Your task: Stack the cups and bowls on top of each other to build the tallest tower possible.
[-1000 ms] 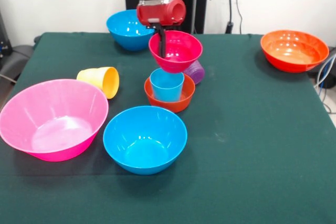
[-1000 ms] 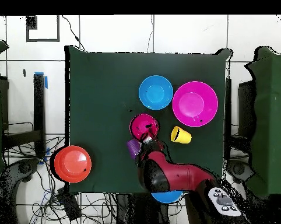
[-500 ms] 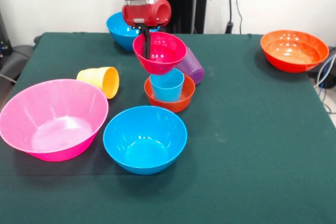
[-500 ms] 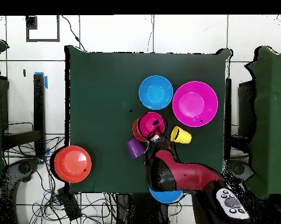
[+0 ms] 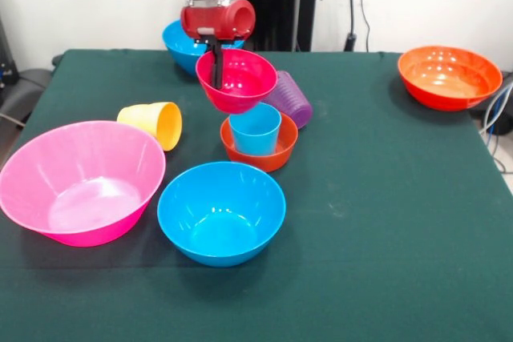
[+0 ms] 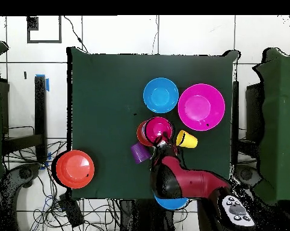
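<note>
My gripper (image 5: 216, 70) (image 6: 161, 143) is shut on the rim of the small magenta bowl (image 5: 240, 79) (image 6: 157, 128) and holds it in the air, tilted, above and a little left of the light blue cup (image 5: 256, 130). That cup stands upright in the small orange-red bowl (image 5: 260, 154) (image 6: 142, 133). The purple ribbed cup (image 5: 289, 98) (image 6: 138, 153) lies on its side behind them. The yellow cup (image 5: 154, 122) (image 6: 186, 139) lies on its side to the left.
A big pink bowl (image 5: 78, 182) (image 6: 201, 106) sits front left, a blue bowl (image 5: 220, 211) (image 6: 160, 95) in front of the stack. A second blue bowl (image 5: 183, 46) is behind the arm. A wide orange bowl (image 5: 449, 76) (image 6: 74, 169) stands far right.
The gripper has carried the magenta bowl leftward in the front view, from over the blue cup to its left side. The purple cup is more exposed now.
</note>
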